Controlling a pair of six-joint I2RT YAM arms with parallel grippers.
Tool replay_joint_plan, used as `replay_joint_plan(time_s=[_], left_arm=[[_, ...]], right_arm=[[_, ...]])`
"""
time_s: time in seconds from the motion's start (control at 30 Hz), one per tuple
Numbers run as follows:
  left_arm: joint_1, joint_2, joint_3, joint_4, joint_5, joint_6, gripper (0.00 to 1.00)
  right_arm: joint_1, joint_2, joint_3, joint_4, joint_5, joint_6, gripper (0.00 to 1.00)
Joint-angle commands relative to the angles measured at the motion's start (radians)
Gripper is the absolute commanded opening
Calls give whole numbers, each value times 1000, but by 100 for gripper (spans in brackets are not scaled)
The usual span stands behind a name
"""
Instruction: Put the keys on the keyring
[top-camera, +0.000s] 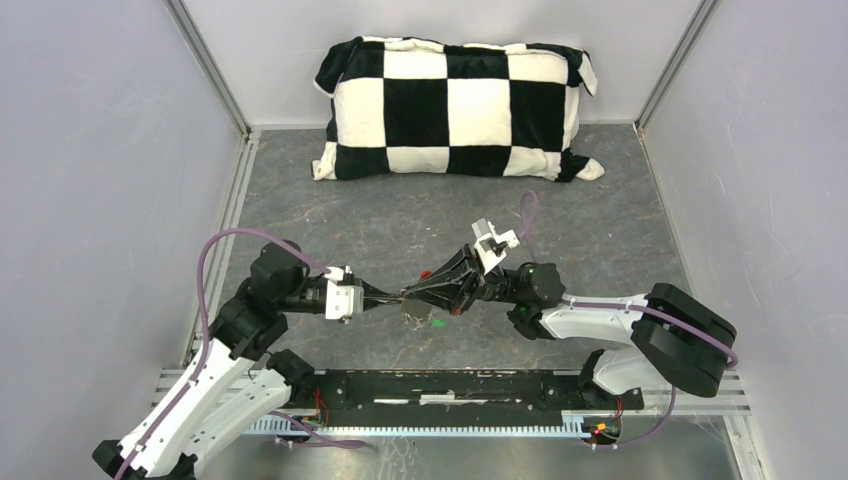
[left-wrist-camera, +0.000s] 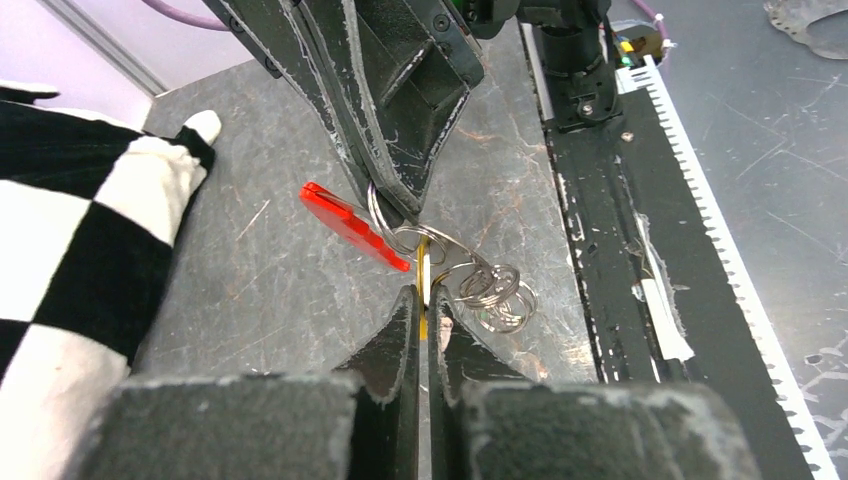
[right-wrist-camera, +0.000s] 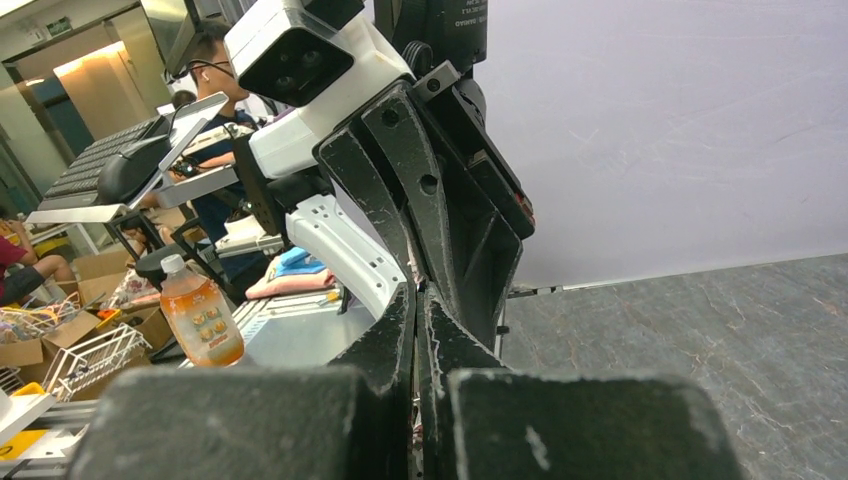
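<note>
In the left wrist view my left gripper (left-wrist-camera: 424, 290) is shut on the brass-headed key (left-wrist-camera: 422, 264), which stands edge-on and pokes up between the fingertips. Its tip meets the silver keyring (left-wrist-camera: 440, 238). My right gripper (left-wrist-camera: 395, 208) comes in from above and is shut on that ring. The red tag (left-wrist-camera: 355, 225) sticks out to the left, and small chain rings (left-wrist-camera: 497, 292) hang to the right. Seen from the top camera, both grippers (top-camera: 398, 297) (top-camera: 414, 295) meet tip to tip above the table. The green-headed key (top-camera: 437, 323) hangs from the keyring just below them.
A black-and-white checkered pillow (top-camera: 455, 105) lies at the back of the table. The black base rail (top-camera: 450, 385) runs along the near edge. Grey walls close in both sides. The right wrist view shows the shut fingers (right-wrist-camera: 400, 330) and the left arm's white wrist.
</note>
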Motion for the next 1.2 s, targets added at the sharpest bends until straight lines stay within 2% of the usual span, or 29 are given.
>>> replay_joint_plan(time_s=[0.0, 0.17, 0.5, 0.53, 0.63, 0.83, 0.97, 1.07, 1.17], left_arm=[[0, -22, 20, 95, -104, 22, 2], [0, -50, -1, 181, -126, -23, 2], [1, -92, -25, 223, -185, 4, 2], [1, -94, -26, 227, -181, 6, 4], [1, -77, -9, 167, -86, 11, 25], [1, -23, 12, 15, 65, 4, 47], [1, -7, 17, -37, 78, 40, 51], [1, -8, 17, -49, 73, 59, 50], [1, -2, 21, -137, 92, 145, 48]], right_arm=[[5, -2, 51, -13, -93, 6, 0], [5, -11, 56, -97, -95, -25, 0], [3, 0, 73, -212, -124, -47, 0], [4, -6, 71, -227, -121, -60, 1], [-2, -26, 75, -264, -112, -85, 1], [-11, -22, 111, -192, -138, -18, 0], [-11, -13, 114, -133, -158, 31, 0], [-12, -7, 108, -106, -159, 51, 0], [-12, 3, 107, -63, -160, 83, 1]])
